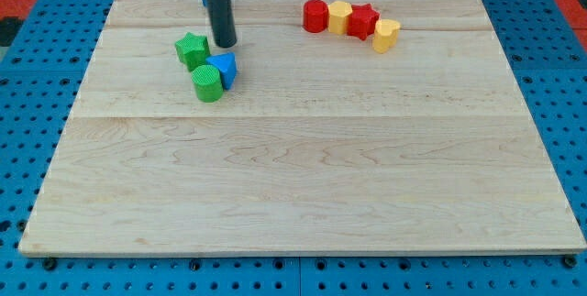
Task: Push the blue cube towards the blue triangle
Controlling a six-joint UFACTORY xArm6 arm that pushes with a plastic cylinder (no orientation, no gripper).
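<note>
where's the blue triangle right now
The blue triangle sits in the upper left of the board, touching the green cylinder at its lower left, with the green star just to its upper left. My tip is right above it.

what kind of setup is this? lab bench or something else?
Most likely a lab tabletop rig for robot pushing tests. A pale wooden board lies on a blue pegboard base, small coloured blocks such as the green star sit on it, and my tip touches down beside them.
</note>
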